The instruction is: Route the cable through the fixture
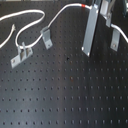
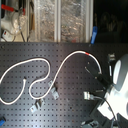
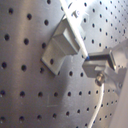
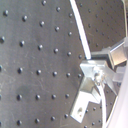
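Note:
The white cable (image 2: 30,62) lies in loops across the black perforated board, and its red band (image 2: 88,52) sits near the arm. It also shows in the first exterior view (image 1: 35,17), with the red band (image 1: 81,6) at the top. Past the band the cable runs into my gripper (image 2: 100,76). In the first wrist view the cable (image 3: 80,40) passes over a metal fixture bracket (image 3: 62,45) and enters my gripper (image 3: 92,62), which looks shut on it. The second wrist view shows the same cable (image 4: 82,35) reaching the gripper (image 4: 95,70).
Two more metal fixture brackets (image 1: 46,37) (image 1: 21,54) stand at the first exterior view's left; they also show in the second exterior view (image 2: 54,93) (image 2: 37,105). A long grey finger (image 1: 89,30) hides part of the cable. Shelves with clutter (image 2: 50,20) stand behind the board.

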{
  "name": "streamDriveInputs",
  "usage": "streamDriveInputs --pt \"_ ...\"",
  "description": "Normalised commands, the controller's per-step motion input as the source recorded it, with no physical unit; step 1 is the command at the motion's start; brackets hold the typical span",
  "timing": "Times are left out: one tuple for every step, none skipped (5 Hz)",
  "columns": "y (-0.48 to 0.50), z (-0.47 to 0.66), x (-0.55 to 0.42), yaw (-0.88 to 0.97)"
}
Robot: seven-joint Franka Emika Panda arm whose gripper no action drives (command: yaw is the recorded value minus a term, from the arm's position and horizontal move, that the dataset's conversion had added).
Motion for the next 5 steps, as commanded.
streamDriveInputs --pt "0.036 0.0 -0.074 0.0" --pt "0.056 0.06 -0.234 -0.01" --pt "-0.122 0.01 -0.272 -0.01" --pt "0.08 0.0 -0.062 -0.09" --pt "0.39 0.17 -0.02 -0.03"
